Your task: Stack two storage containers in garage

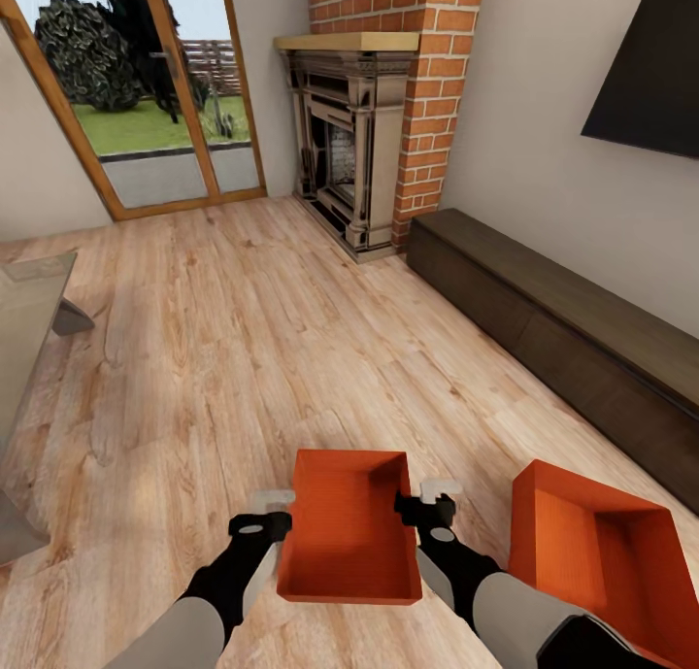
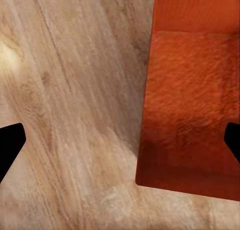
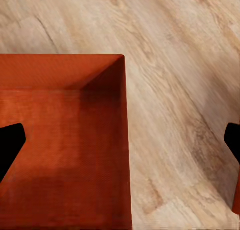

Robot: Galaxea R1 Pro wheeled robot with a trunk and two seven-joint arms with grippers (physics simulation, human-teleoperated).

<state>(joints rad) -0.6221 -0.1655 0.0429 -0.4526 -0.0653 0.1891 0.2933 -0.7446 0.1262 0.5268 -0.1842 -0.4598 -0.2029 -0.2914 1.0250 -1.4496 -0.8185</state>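
With my left gripper and right gripper both wide open, holding nothing, each straddling a side wall of the near bin on the wood floor, I should close evenly on both walls, probably centred, minding the second bin just right and the cabinet beyond.

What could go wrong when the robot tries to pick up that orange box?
Both grippers straddle a side wall of the storage container: the left gripper over its left wall, the right gripper over its right wall, fingers open. If one closes off-centre, the box may tilt or slip.

The second storage container sits close beside the right arm, so a swing might knock it.

The long dark cabinet stands nearby, so turning could bump it.
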